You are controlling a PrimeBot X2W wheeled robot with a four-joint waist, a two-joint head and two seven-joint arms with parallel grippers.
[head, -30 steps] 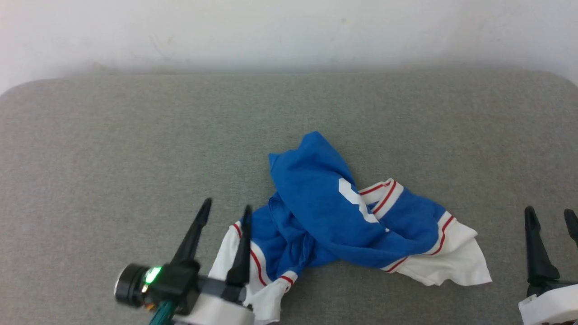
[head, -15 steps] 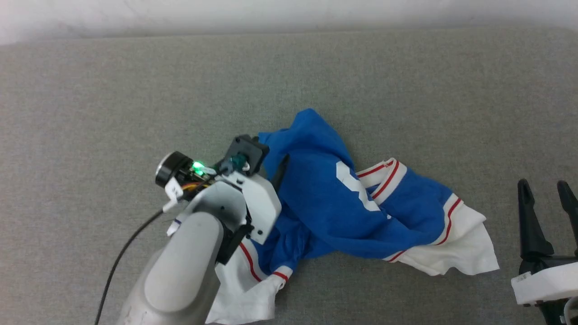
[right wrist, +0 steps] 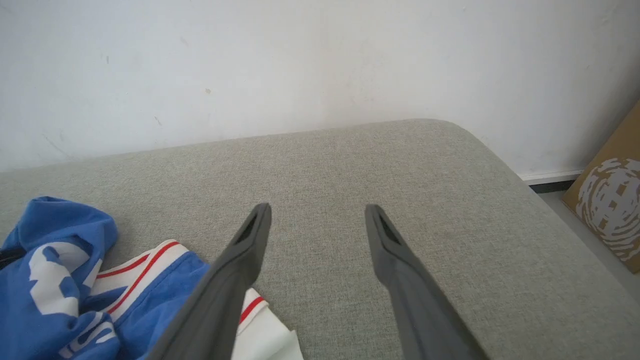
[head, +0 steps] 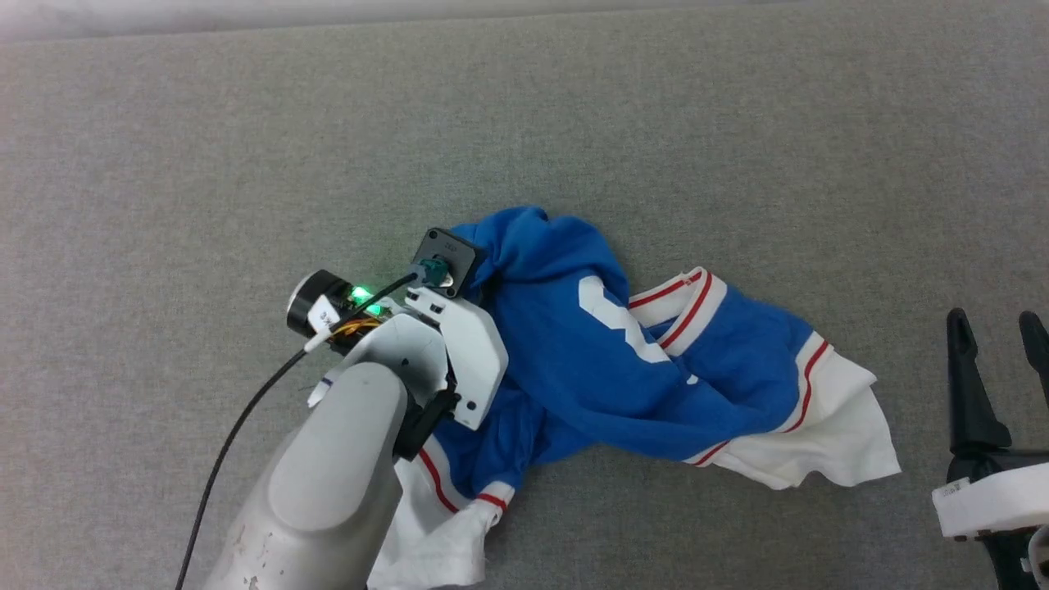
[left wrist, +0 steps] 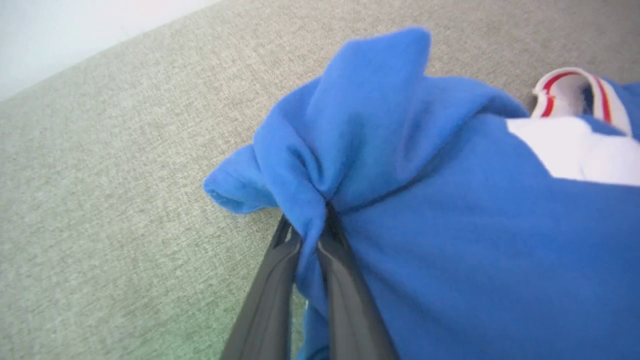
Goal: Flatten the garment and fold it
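Your shirt point(head: 574, 360) is in a crumpled heap a bit below and right of centre in the head view, lying on the grey fabric counter point(head: 737, 123). It's not flat and not folded. The blue body is bunched up w/ part of a white number point(head: 610, 315) showing on top. A red-and-white striped band point(head: 684, 303) sits just right of that number. One white sleeve point(head: 828, 442) sticks out at the lower right of the heap. Another white bit point(head: 434, 541) is at the bottom, partly under your left arm point(head: 328, 492).

Left end effector point(left wrist: 306, 222): clenched on the shirt. In the left wrist view the two dark fingers point(left wrist: 270, 290) are nearly together, w/ a fold of blue cloth pinched between them near the tips. The cloth puckers and stands up above the grip, at the upper left edge of the heap. In the head view the arm comes in from the bottom left, w/ a green light point(head: 359, 292) lit at the wrist and a black cable point(head: 238, 442) trailing down.

Right end effector point(right wrist: 318, 209): released, fingers wide apart, nothing between them. It's at the far right edge of the head view, well apart from the shirt, over bare counter. In the right wrist view the shirt is at the lower left, partly behind the left finger. There's a white wall point(right wrist: 300, 60) behind the counter and a cardboard box point(right wrist: 610, 210) at the right edge.
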